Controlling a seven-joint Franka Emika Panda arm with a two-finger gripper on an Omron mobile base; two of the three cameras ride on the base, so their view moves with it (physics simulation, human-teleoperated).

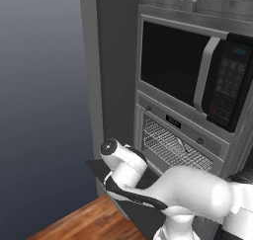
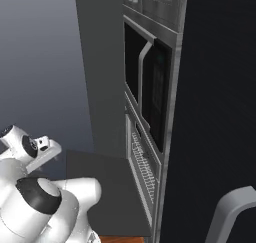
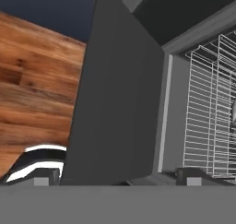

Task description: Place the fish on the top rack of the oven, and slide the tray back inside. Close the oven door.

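Oven [image 1: 148,116] sits below the microwave [image 1: 190,66]. Oven door [image 2: 102,187] is down, lying flat and open. In the hand view the door panel [image 3: 115,108] takes up the middle, seen at a steep angle because the cam is rolled.

Progress, as a judgement: wire rack [image 1: 173,147] looks pushed in, inside the cavity, its mesh also seen in the hand view [image 3: 209,108]. A small grey bit at the right edge of that view, on the mesh, may be the fish [image 3: 233,109], but it's cut off by the frame so can't say for sure. If so, fish + rack steps are prob done and what's left is shutting the door.

Claw [image 3: 115,178]: the two dark tips sit far apart at the bottom of the hand view, so wide, nothing between them. The tips flank the door's near edge; touching or just short of it, can't tell.

Room: arm is low and left of the oven front, wrist close to the door's outer edge. Open space to the left (bare wall, wood floor [image 1: 89,221]). Tight on the right: cabinet side, and the microwave overhangs above. Door has to swing up through where the hand is, so lift w/ the edge, don't crowd the hinge side.
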